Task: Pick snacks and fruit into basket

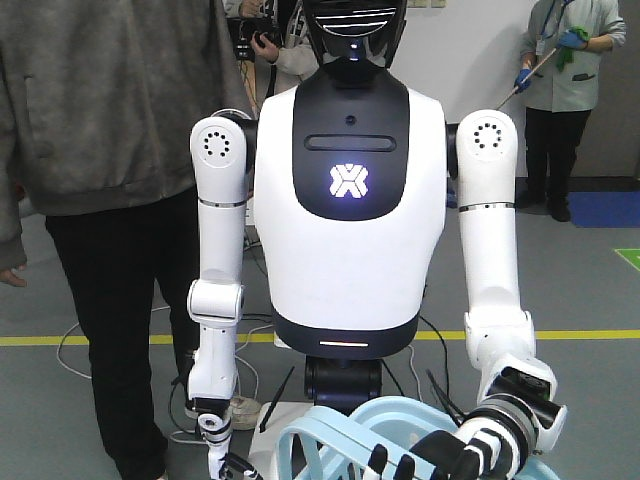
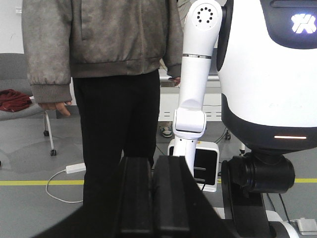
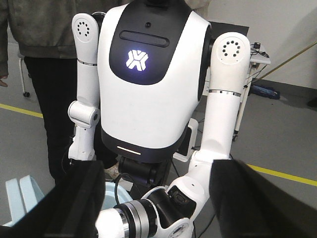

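Observation:
The light blue basket (image 1: 345,432) shows its curved loop handles, round rim and part of its inside at the bottom edge of the front view. A strip of its pale blue rim (image 3: 16,202) also appears low left in the right wrist view. No snacks or fruit are in view. My left gripper (image 2: 153,166) is shut, its two black fingers pressed together with nothing between them, and it points at a standing person's legs. My right gripper (image 3: 156,171) is open, its fingers far apart and framing a humanoid robot's forearm. Neither gripper appears in the front view.
A white and black humanoid robot (image 1: 348,200) stands directly ahead, its forearm and black-fingered hand (image 1: 400,464) reaching down over the basket handles. A person in a grey jacket (image 1: 100,120) stands at the left. A yellow floor line (image 1: 60,341) and cables cross the grey floor.

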`<state>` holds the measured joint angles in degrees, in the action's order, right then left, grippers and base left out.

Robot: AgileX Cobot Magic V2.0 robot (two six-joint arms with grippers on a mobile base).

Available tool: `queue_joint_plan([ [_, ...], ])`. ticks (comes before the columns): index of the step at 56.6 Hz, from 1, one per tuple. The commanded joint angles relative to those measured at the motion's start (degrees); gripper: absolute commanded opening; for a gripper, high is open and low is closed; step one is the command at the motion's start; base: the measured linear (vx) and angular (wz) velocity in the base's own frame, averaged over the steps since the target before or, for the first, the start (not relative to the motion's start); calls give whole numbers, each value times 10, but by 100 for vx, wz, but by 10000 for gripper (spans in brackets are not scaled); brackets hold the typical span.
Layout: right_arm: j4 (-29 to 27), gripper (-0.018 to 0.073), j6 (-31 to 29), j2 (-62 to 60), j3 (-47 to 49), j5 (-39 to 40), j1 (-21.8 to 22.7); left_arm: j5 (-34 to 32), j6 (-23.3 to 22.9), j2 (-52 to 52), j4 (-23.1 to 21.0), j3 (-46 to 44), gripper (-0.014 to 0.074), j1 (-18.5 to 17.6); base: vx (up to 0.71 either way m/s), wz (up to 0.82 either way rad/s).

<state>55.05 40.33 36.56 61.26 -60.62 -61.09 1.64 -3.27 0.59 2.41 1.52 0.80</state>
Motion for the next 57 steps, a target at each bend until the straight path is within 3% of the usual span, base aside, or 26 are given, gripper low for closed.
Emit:
queue_joint_plan([
  [1, 40, 494, -1, 2, 12, 32, 3, -44, -4, 4, -6, 19, -8, 2, 0, 0],
  [23, 40, 494, -1, 2, 12, 32, 3, -44, -4, 4, -6, 19, -8, 2, 0, 0],
  [28, 75, 489, -3, 2, 12, 24, 3, -44, -4, 4, -6, 19, -8, 2, 0, 0],
  [32, 60, 485, -4, -4, 12, -1, 9, -44, -4, 4, -6, 19, -8, 2, 0, 0],
  [35, 16, 470, -13, -13, 12, -33, 33, -44, -4, 4, -6, 19, -8, 2, 0, 0],
  [39, -69, 443, -46, -30, 12, -73, 100, -44, -4, 4, -6, 19, -8, 2, 0, 0],
  [43, -102, 411, -76, -47, 12, -75, 159, -44, -4, 4, -6, 19, -8, 2, 0, 0],
  [51, -163, 318, -191, -76, -1, -31, 274, -44, -4, 4, -6, 19, -8, 2, 0, 0],
  [57, -239, 225, -280, -108, -43, 60, 346, -44, -4, 4, -6, 19, -8, 2, 0, 0],
])
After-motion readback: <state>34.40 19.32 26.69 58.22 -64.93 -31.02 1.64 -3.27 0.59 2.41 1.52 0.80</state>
